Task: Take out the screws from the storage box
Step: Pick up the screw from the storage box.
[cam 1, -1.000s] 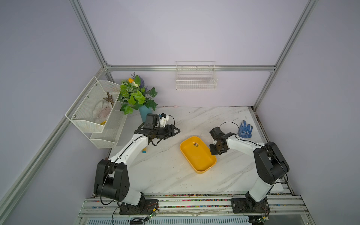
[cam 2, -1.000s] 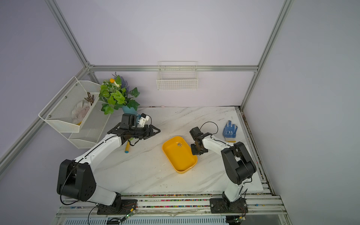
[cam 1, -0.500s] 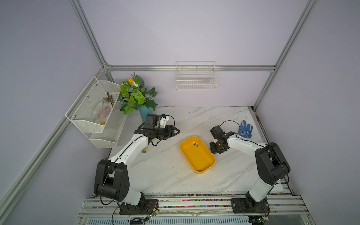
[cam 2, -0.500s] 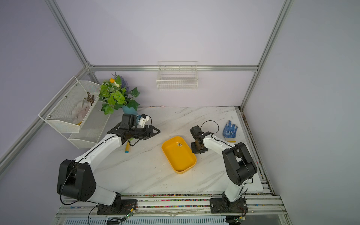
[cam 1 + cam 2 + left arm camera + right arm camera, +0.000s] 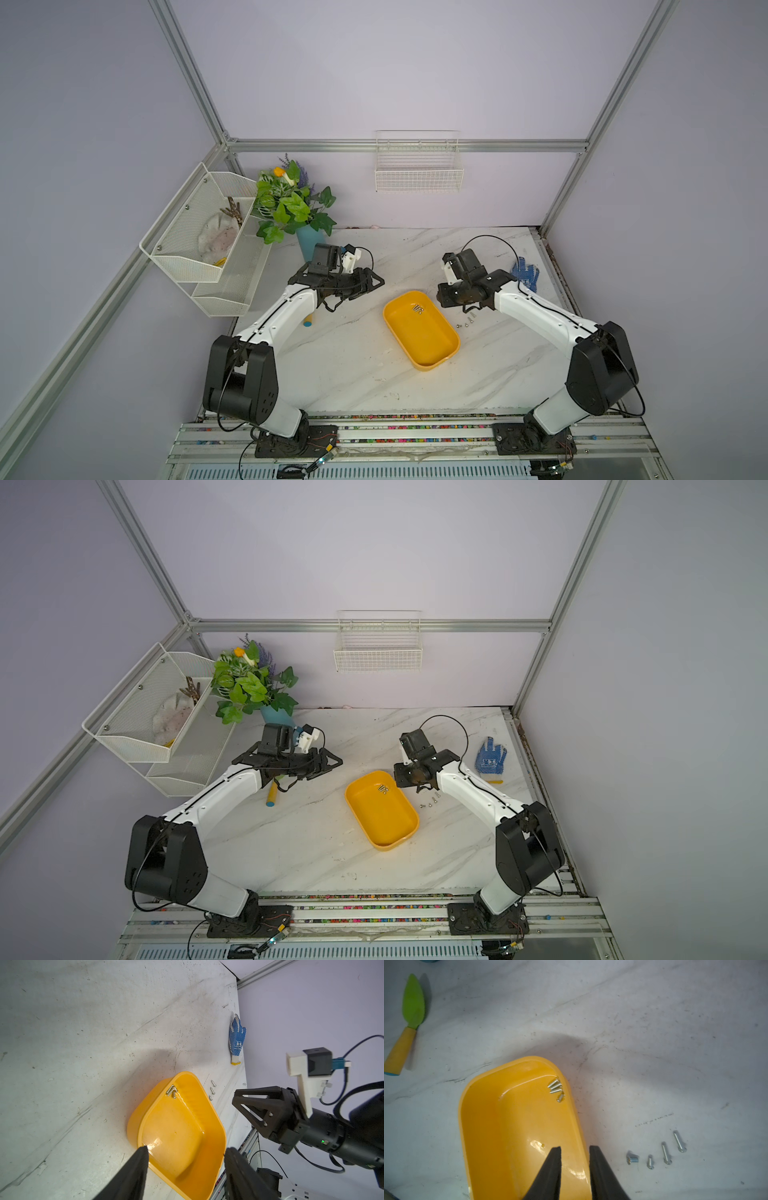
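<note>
**Fig.** R claw [image 5: 575, 1148]: jaws partly apart, nothing between them. The tips hang over the near rim of the box [image 5: 508, 1126], prob. lined up to reach in. Inside, a tight clump of screws [image 5: 556, 1089] sits in the far corner against the wall, well ahead of the tips, an awkward spot for a pinch. Four loose screws [image 5: 656, 1153] lie in a row on the table [image 5: 654, 1043] just beside the box, R-arm side, i.e. already out. L claw [image 5: 186, 1148]: wide open, empty, held off on the box's other side, prob. to keep clear.
</note>
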`<state>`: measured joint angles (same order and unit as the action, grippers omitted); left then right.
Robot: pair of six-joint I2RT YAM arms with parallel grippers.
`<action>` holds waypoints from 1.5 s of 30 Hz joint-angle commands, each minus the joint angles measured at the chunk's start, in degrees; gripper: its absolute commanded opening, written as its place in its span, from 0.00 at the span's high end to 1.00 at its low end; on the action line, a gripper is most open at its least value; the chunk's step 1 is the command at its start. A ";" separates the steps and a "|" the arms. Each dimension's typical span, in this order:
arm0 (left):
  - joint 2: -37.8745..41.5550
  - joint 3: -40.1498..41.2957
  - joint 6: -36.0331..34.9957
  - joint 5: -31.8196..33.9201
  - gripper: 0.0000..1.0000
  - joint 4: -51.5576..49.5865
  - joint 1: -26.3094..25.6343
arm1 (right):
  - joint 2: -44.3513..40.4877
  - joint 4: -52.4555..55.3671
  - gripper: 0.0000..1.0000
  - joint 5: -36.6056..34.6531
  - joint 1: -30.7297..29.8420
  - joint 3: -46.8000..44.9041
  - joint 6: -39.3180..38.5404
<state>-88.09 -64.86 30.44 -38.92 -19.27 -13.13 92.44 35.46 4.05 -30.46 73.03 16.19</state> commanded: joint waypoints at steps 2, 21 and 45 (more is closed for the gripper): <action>-2.69 0.91 0.48 0.08 0.37 2.91 0.30 | 7.30 -0.81 0.67 0.47 -4.87 3.95 -0.72; -4.85 3.47 1.13 -1.20 0.38 5.55 0.34 | 19.85 -3.20 0.59 -10.43 -8.36 6.95 -2.82; -4.46 3.49 -0.86 -0.50 0.37 2.97 0.35 | 24.58 -4.17 0.74 -12.91 -8.93 7.18 -1.61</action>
<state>-92.95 -63.75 31.24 -39.00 -14.66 -13.08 115.52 31.79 -8.69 -39.13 79.50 13.96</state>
